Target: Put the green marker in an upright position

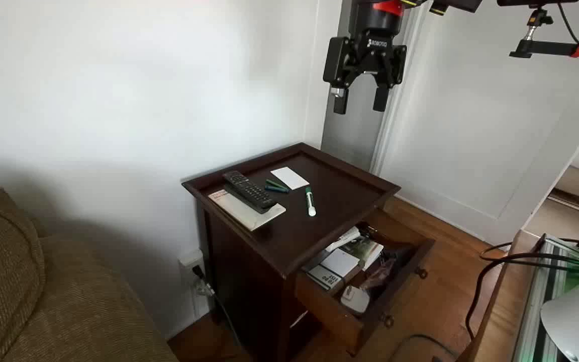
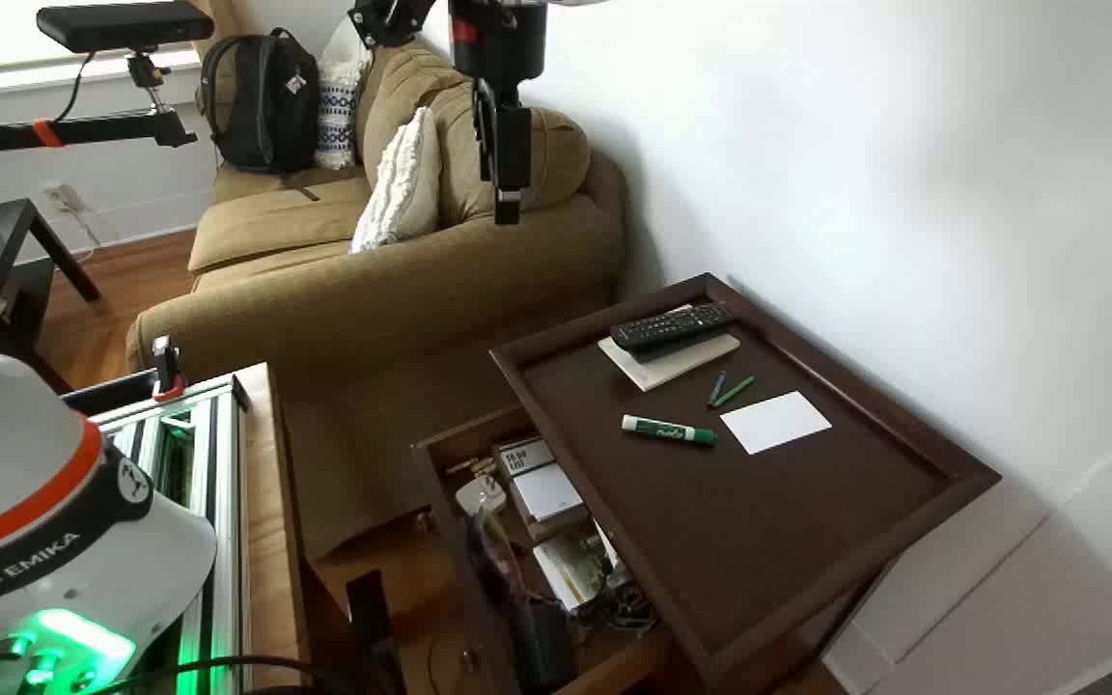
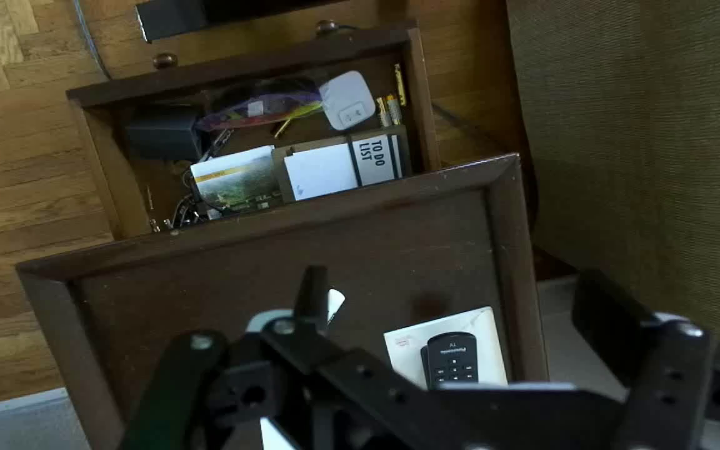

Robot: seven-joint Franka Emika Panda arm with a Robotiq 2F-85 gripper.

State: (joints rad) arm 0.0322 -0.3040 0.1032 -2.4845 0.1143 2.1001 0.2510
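Note:
The green marker point(image 1: 310, 201) lies on its side on the dark nightstand's top point(image 1: 340, 191). It has a white body with a green label and a green cap, and it also shows in an exterior view point(image 2: 669, 430). In the wrist view only its white end point(image 3: 335, 301) shows; a gripper finger hides the rest. My gripper point(image 1: 360, 103) is open and empty, fingers pointing down, high above the nightstand and apart from the marker. It is seen edge-on in an exterior view point(image 2: 508, 198). In the wrist view the fingers point(image 3: 457, 306) are wide apart.
A black remote point(image 1: 249, 191) lies on a pale booklet point(image 1: 242, 213). A white card point(image 2: 775, 422) and thin green point(image 2: 735, 392) and blue point(image 2: 717, 388) sticks lie near the marker. The nightstand's drawer point(image 3: 241, 62) stands open, filled with items. A wall and sofa point(image 2: 373, 309) stand close by.

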